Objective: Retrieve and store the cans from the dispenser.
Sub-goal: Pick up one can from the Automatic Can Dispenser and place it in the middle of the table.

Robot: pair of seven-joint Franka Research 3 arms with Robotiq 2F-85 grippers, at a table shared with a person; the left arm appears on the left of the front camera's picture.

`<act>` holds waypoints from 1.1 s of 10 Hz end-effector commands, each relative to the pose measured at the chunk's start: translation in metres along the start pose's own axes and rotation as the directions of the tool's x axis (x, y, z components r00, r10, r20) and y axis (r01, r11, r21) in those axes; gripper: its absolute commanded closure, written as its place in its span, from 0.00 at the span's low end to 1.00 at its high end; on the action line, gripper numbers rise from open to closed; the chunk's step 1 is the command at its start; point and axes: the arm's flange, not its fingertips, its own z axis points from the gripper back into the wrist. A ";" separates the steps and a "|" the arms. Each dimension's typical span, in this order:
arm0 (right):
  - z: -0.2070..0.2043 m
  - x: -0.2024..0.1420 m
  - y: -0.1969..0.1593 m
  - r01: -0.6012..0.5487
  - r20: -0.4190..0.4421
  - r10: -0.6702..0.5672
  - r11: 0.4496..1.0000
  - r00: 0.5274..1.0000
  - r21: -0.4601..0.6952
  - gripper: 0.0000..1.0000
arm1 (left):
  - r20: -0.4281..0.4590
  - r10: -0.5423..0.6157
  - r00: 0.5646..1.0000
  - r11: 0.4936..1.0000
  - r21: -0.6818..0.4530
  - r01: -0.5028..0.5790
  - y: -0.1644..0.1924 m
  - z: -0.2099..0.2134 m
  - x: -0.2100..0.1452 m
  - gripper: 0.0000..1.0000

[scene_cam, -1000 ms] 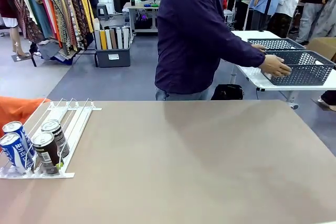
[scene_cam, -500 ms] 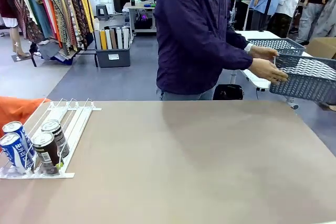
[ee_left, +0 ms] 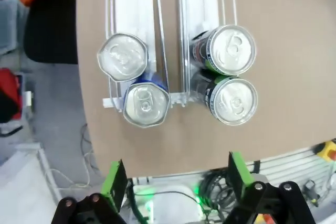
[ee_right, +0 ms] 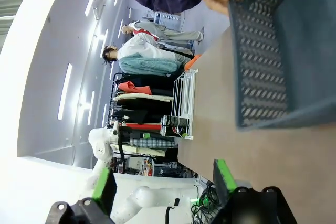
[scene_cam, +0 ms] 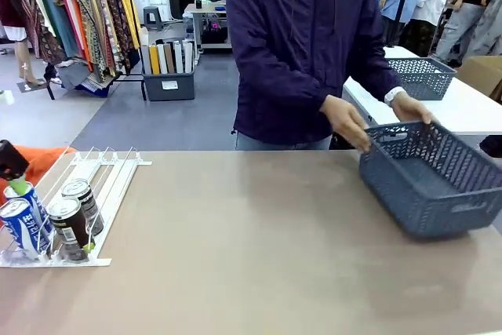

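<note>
Dark grey mesh, the basket sits at the far right of the bench, tilted. A person grips its far rim with one hand and the other hand. Whether its low edge touches the bench I cannot tell. It looks meant as the place where the cans will be stored, set within the right arm's reach.

The four cans stand in the dispenser at the bench's near left corner, well apart from the basket. They crowd the low front end because the slope feeds them down against the white stoppers. The blue pair fills one lane and the brown pair another, each pair touching front to back, silver tops up.

The left end effector hangs above that front end, looking straight down on the tops. Its jaws are spread wide and it has hold of nothing. The stance suits a grasp from above on a front can, which I judge to be the step in hand; none has been lifted yet.

The right end effector is also spread wide and empty. It is held low near the robot's edge of the bench, pointing across it, with the basket ahead of it, probably waiting until the basket is set down.
</note>
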 end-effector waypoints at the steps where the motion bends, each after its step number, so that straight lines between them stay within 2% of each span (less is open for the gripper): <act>1: 0.001 0.002 0.002 -0.022 0.004 0.022 1.000 1.000 0.012 0.00 | 0.035 0.008 0.999 0.994 -0.105 -0.004 0.020 0.012 -0.013 0.00; 2: 0.001 0.002 0.002 -0.022 0.004 0.022 1.000 1.000 0.012 0.00 | 0.035 0.008 0.999 0.994 -0.105 -0.004 0.020 0.012 -0.013 0.00; 3: 0.001 0.002 0.002 -0.022 0.004 0.022 1.000 1.000 0.012 0.00 | 0.011 0.006 1.000 0.999 -0.038 -0.005 0.007 0.004 -0.003 0.00; 7: 0.001 0.002 0.002 -0.022 0.004 0.022 1.000 1.000 0.012 0.00 | -0.024 0.161 0.987 0.987 -0.024 -0.161 0.023 -0.037 0.015 0.00; 11: 0.001 0.002 0.002 -0.022 0.004 0.022 1.000 1.000 0.012 0.00 | -0.090 0.206 0.975 0.979 0.033 -0.203 0.028 -0.069 0.026 0.00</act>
